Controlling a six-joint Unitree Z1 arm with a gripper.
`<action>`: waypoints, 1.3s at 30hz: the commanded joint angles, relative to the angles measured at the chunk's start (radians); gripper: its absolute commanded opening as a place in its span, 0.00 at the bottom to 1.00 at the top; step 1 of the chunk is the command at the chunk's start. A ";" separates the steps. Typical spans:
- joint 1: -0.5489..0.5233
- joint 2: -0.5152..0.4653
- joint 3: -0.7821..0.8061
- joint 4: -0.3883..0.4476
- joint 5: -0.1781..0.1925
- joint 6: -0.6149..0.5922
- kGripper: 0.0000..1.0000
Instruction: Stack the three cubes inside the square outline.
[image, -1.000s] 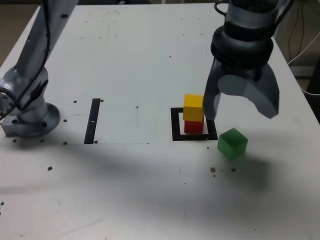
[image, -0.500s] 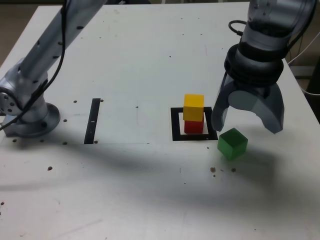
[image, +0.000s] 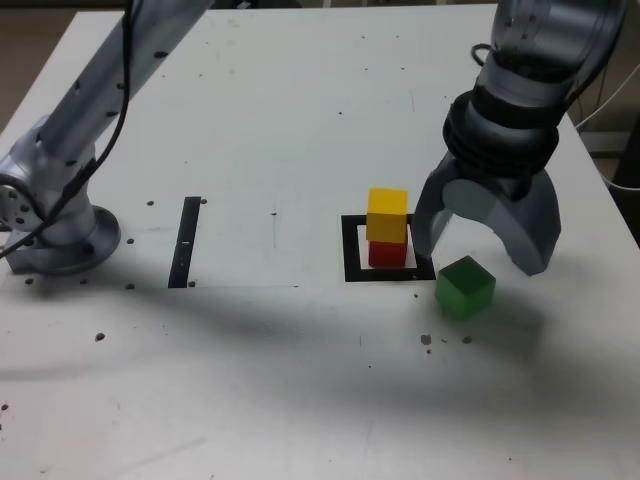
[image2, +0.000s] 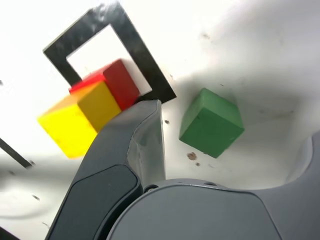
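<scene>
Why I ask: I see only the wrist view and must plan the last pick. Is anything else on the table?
Observer: Yes, a narrow black strip lies far off at the exterior view's left, near the arm's base.
Operator: Is the hand's other finger clear of the green cube?
Observer: Yes. The open hand hangs over the green cube, one finger to each side, neither touching it.

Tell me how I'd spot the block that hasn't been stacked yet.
Find the black square outline on the white table, where a yellow cube sits on a red cube. On the exterior view's right, outside the outline, below the open gripper, lies the green cube, alone.
</scene>
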 joint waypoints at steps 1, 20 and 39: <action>0.001 -0.010 0.002 -0.001 0.004 0.055 0.97; -0.004 -0.032 0.106 -0.110 0.040 0.256 0.96; -0.029 0.009 0.129 -0.138 0.044 0.246 0.94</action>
